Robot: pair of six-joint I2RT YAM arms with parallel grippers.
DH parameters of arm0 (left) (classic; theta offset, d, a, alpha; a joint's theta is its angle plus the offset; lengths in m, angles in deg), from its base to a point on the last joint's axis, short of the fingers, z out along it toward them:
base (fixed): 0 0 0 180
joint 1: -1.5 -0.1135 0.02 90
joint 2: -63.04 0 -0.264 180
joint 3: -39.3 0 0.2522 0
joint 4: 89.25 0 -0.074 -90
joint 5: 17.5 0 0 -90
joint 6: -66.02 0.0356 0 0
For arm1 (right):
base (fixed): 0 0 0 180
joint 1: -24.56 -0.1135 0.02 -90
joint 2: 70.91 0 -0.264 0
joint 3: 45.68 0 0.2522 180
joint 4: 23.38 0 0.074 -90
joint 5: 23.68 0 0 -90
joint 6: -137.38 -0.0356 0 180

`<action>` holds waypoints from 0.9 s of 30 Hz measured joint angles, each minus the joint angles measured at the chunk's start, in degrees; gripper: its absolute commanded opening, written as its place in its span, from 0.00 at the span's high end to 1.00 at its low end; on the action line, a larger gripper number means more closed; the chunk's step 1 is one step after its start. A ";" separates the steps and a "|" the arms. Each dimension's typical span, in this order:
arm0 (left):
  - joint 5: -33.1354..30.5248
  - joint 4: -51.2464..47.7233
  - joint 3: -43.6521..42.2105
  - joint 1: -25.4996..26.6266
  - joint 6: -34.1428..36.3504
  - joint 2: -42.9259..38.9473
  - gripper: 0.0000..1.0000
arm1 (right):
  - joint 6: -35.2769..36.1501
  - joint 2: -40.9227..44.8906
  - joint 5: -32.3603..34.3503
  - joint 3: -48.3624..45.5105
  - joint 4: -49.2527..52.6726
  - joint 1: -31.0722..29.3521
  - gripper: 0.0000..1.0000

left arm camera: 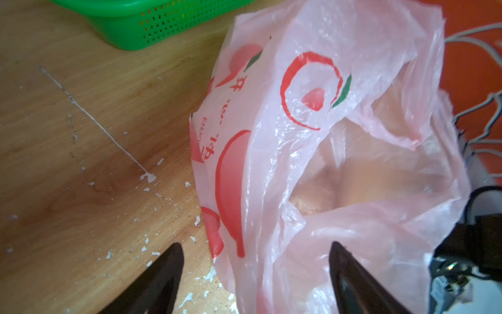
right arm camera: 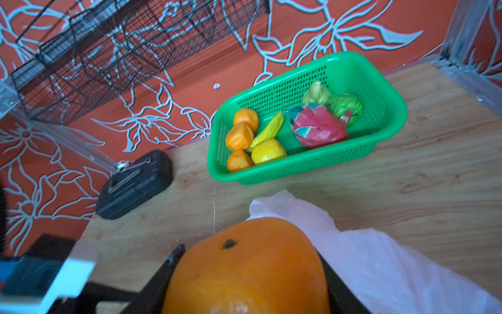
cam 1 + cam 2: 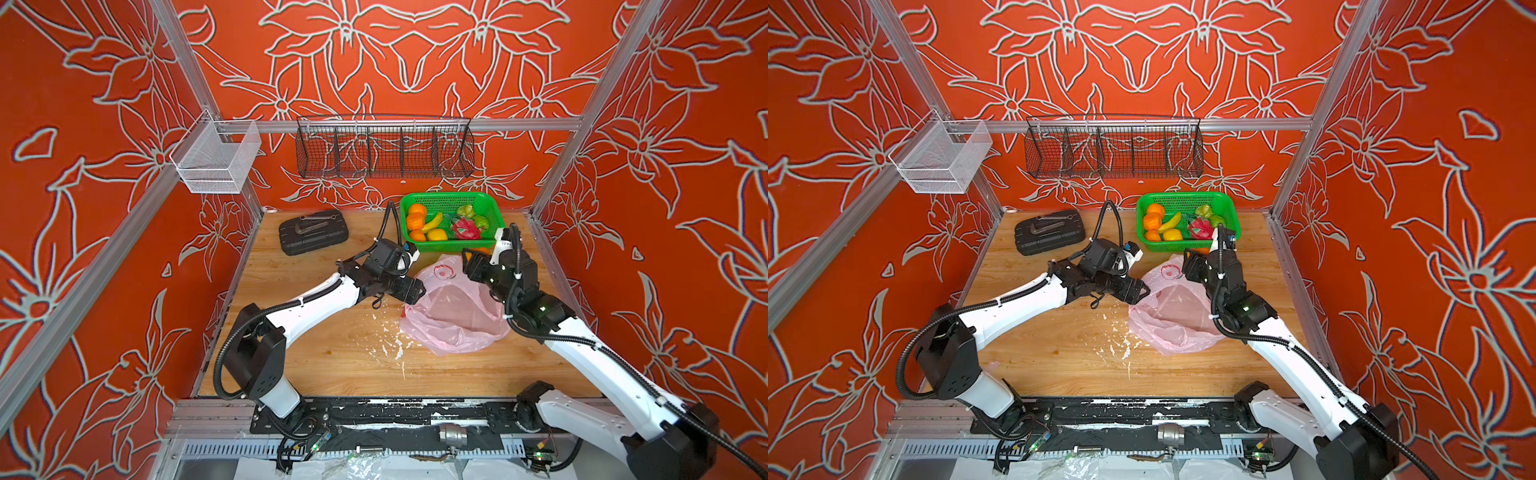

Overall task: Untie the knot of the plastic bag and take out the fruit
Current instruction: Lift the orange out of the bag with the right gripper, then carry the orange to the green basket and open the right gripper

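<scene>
Right pincer gripping an orange, bag lying slack on the desk.

I am watching my right pincer [image 2: 250, 258] clamping an orange [image 2: 244, 282] between the plastic bag [image 3: 453, 316] and the green basket [image 3: 449, 195], where more fruit [image 3: 465, 229] is sitting. My left pincer [image 1: 256, 244] is standing spread wide, gripping nothing, at the bag's left edge on the desk [image 3: 324, 357]. The bag's print is showing a red ring [image 1: 309, 89] with a green leaf and the letters "ENJO" (the red characters beside them I cannot read).
</scene>
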 measured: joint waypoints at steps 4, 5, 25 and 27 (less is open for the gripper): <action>-1.07 0.13 -0.42 0.00 -0.31 -3.28 0.01 | -0.42 -5.62 -2.95 4.04 -0.83 6.05 0.50; -1.40 0.13 -0.42 0.00 -0.35 -4.17 0.01 | -0.68 -7.67 -4.46 5.49 -1.18 7.93 0.50; 3.02 -0.33 0.07 -9.16 -10.21 -11.67 0.02 | -14.84 -59.47 -30.49 43.63 -6.78 19.37 0.50; 4.33 -0.09 -0.83 -9.99 -11.30 -12.28 0.02 | -18.36 -64.96 -31.71 48.92 -6.40 18.93 0.51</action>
